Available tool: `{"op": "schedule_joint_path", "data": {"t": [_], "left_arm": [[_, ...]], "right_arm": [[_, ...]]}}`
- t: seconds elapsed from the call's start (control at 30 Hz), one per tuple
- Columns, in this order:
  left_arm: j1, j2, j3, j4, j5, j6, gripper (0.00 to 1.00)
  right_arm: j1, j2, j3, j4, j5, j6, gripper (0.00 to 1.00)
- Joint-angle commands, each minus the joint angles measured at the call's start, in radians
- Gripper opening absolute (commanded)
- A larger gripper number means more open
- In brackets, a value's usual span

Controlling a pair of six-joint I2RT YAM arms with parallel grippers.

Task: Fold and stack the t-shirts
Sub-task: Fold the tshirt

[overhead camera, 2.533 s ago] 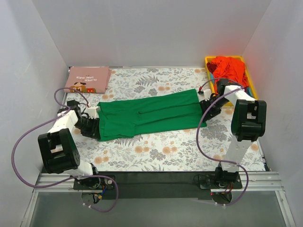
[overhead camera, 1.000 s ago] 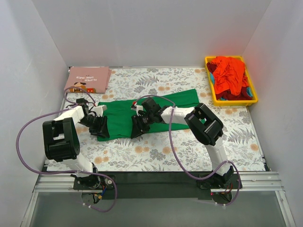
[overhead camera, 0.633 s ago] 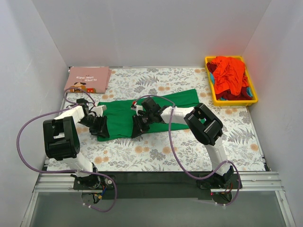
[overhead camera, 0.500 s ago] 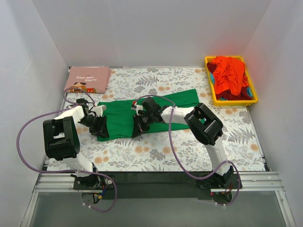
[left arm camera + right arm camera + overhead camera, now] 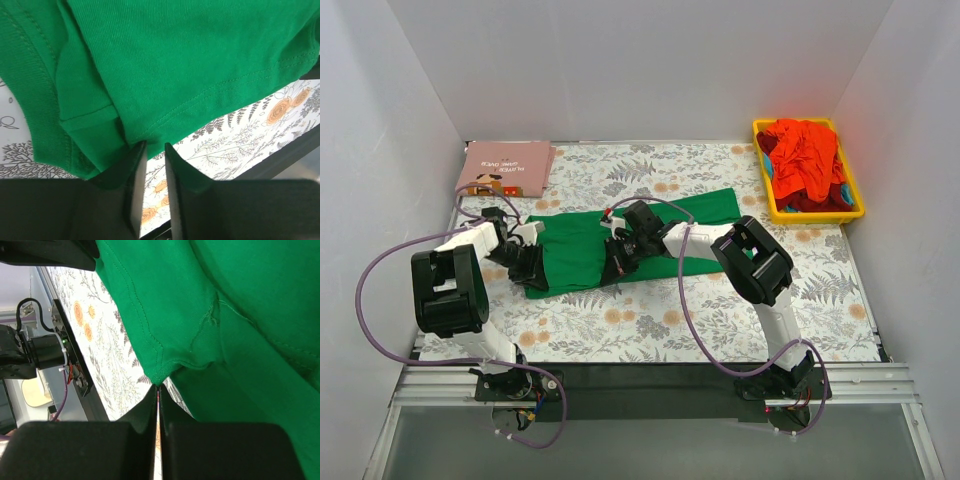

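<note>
Evenly and brightly lit from above, with soft, short shadows under the arms in the overhead view. Red-orange glow cast on the right wall beside the yellow bin (image 5: 807, 174). Sharp knit weave on the green t-shirt (image 5: 190, 65) in both wrist views; black fingers (image 5: 90, 450) close to the lens, blurred and underexposed

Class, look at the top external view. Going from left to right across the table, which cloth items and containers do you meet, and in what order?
Folded pink t-shirt at the far left corner → green t-shirt spread mid-table, both grippers at it → yellow bin at the far right, holding the red-orange t-shirts.
</note>
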Motion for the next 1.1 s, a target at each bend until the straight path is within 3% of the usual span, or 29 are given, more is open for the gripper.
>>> {"op": "schedule_joint_path", "data": {"t": [0.0,0.13,0.43,0.6,0.73,0.8,1.07], "left_arm": [[0.002,-0.019,0.038,-0.001,-0.031,-0.012,0.22],[0.002,-0.029,0.035,0.005,-0.076,-0.021,0.31],[0.002,-0.011,0.056,0.025,-0.145,-0.047,0.33],[0.001,0.004,0.058,0.025,-0.114,-0.05,0.33],[-0.009,0.0,0.055,0.017,-0.09,-0.038,0.27],[-0.009,-0.003,0.061,0.009,-0.07,-0.037,0.18],[-0.009,-0.011,0.102,-0.012,-0.07,-0.04,0.0]], "right_arm": [[0.0,-0.025,-0.003,0.047,-0.022,0.006,0.01],[0.0,-0.02,-0.001,0.05,-0.024,0.009,0.01],[-0.002,-0.029,-0.014,0.061,-0.027,0.012,0.01],[-0.002,-0.028,-0.018,0.065,-0.03,0.014,0.01],[-0.005,-0.028,-0.018,0.068,-0.034,0.014,0.01],[-0.008,-0.029,-0.018,0.071,-0.039,0.016,0.01],[-0.022,-0.044,-0.015,0.079,-0.051,0.017,0.01]]}}
